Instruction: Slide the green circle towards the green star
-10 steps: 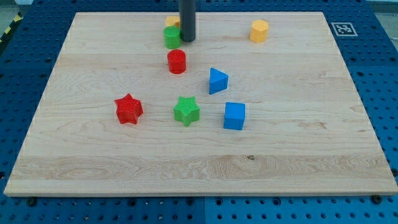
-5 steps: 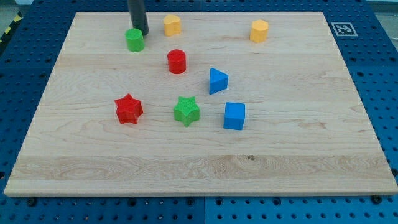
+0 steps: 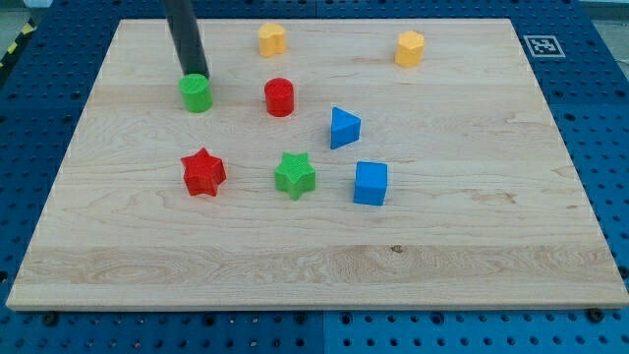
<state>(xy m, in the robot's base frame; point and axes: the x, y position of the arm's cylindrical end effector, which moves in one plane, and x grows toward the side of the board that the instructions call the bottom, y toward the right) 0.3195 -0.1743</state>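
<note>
My tip [image 3: 194,75] stands against the top edge of the green circle [image 3: 196,93], on the side away from the green star [image 3: 295,175], in the upper left part of the wooden table [image 3: 314,265]. The tool is a plain dark rod with nothing to spread or pinch, so it only presses on the block. The green star lies near the middle of the table, down and to the view's right of the circle, with bare wood between the two. The red circle [image 3: 279,96] sits level with the green circle to its right, apart from it, and the red star [image 3: 203,172] lies below the circle, to the left of the green star. A blue triangular block [image 3: 344,128] and a blue cube [image 3: 371,183] lie right of the green star. Two yellow blocks [image 3: 272,39] [image 3: 410,47] rest near the table's top edge. The green circle sits well in from the left edge. The lower strip and the right side hold wide open wood.
</note>
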